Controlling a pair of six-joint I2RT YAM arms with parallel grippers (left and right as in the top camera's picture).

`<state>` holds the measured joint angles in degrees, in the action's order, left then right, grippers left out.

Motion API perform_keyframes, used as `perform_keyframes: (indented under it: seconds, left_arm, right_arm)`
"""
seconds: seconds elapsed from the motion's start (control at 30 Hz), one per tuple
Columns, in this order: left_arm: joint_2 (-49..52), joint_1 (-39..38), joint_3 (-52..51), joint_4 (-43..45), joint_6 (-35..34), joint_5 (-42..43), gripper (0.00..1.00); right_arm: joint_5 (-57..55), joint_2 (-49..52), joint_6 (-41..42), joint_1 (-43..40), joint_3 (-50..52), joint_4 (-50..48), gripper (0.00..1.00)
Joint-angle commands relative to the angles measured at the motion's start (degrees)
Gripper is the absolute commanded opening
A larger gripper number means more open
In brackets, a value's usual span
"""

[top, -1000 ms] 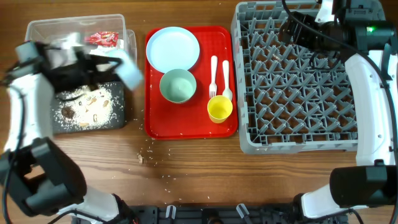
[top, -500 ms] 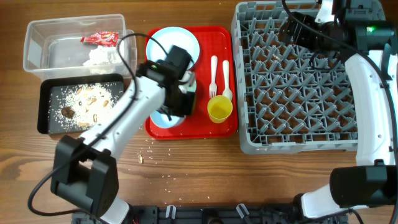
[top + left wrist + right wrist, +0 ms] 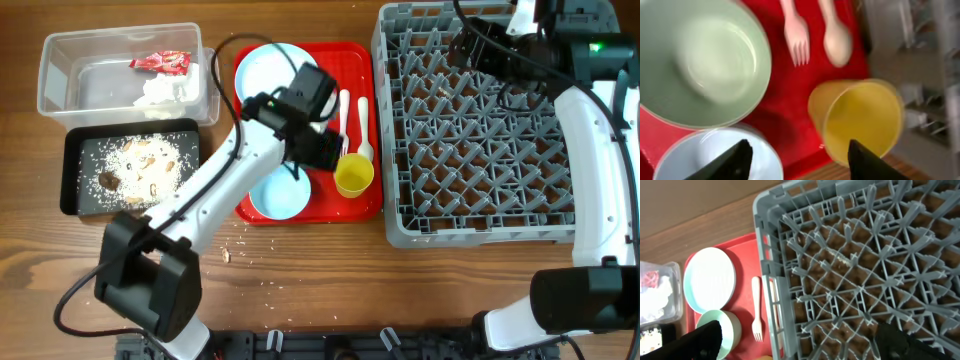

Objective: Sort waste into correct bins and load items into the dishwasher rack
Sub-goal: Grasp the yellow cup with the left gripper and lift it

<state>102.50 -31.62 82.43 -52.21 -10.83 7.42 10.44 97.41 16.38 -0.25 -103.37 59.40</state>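
My left gripper [image 3: 325, 155] hangs open over the red serving tray [image 3: 365, 60], with nothing between its fingers [image 3: 735, 160]. It sits between a pale blue bowl [image 3: 280, 193] at the tray's front and the yellow cup [image 3: 353, 175]. The mint bowl [image 3: 700, 60] is hidden under my arm in the overhead view. The blue plate [image 3: 265, 72], white fork [image 3: 343, 108] and spoon [image 3: 364, 125] also lie on the tray. My right gripper [image 3: 475, 50] is open above the far left of the grey rack [image 3: 480, 215]. The clear tub [image 3: 60, 80] holds a red wrapper [image 3: 160, 62] and a napkin [image 3: 165, 90].
The black tray [image 3: 75, 175] in front of the tub holds beige food scraps [image 3: 140, 165]. Loose crumbs [image 3: 238, 245] are scattered on the wooden table in front of the red tray. The rack stands right beside the tray's right edge.
My left arm swung from the bins across to the red tray. The blue bowl now rests at the tray's front, and the left jaws have opened. The right arm stayed still.
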Motion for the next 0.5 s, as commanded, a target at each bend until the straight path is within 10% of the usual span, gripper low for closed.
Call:
perform_keyframes:
  seconds: [0.0, 0.47]
  left_arm:
    - [1.8, -0.3, 2.0, 8.8, 4.9, 2.0, 0.73]
    - [6.4, -0.6, 1.6, 2.1, 12.9, 5.2, 0.51]
  right_arm:
    - [2.1, 0.7, -0.7, 0.5, 0.0, -1.3, 1.00]
    - [2.1, 0.7, -1.2, 0.4, 0.0, -1.4, 1.00]
